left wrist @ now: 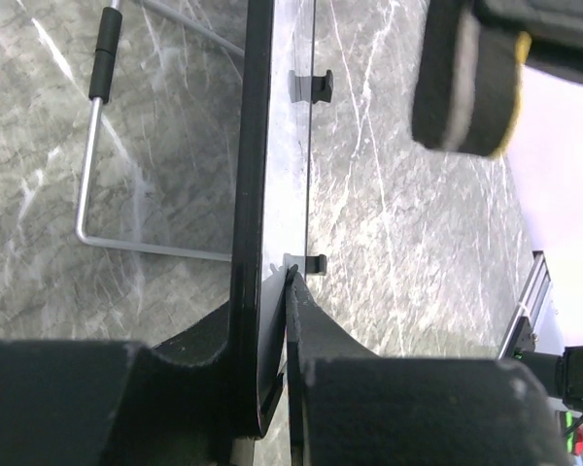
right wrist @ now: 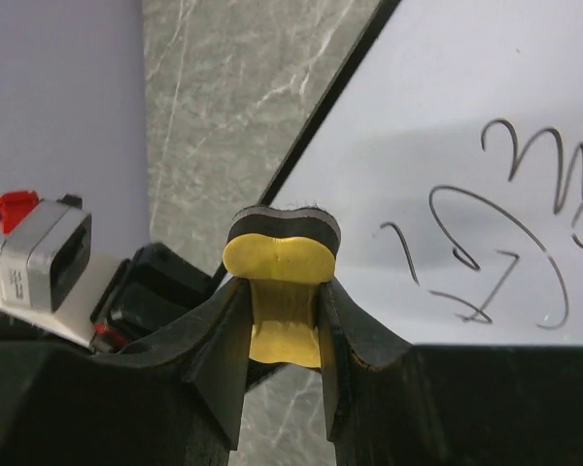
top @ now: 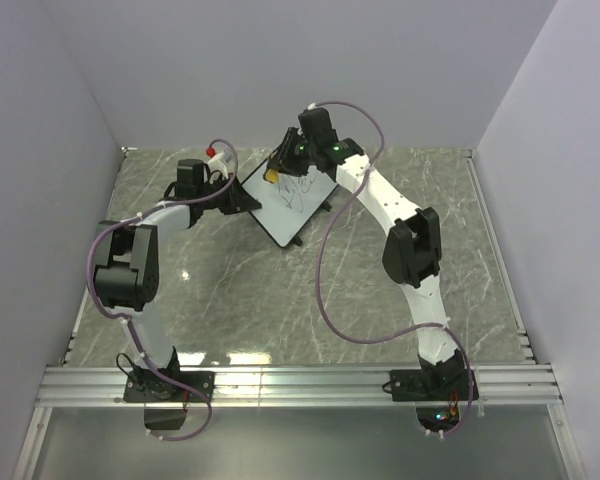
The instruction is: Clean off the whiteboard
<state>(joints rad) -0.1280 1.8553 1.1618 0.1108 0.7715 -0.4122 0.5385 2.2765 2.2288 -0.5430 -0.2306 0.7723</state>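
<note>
The whiteboard stands tilted at the back of the marble table, black scribbles on its face. My left gripper is shut on its left edge. In the left wrist view the board's black rim runs edge-on between the two jaws of that gripper. My right gripper is shut on a yellow bone-shaped eraser at the board's upper left corner. In the right wrist view the eraser sits between the fingers of that gripper, its dark felt facing the whiteboard, left of the scribbles.
The board's wire stand reaches out behind it over the marble table. White walls close in the back and sides. An aluminium rail runs along the near edge. The left arm's wrist camera is close beside the eraser.
</note>
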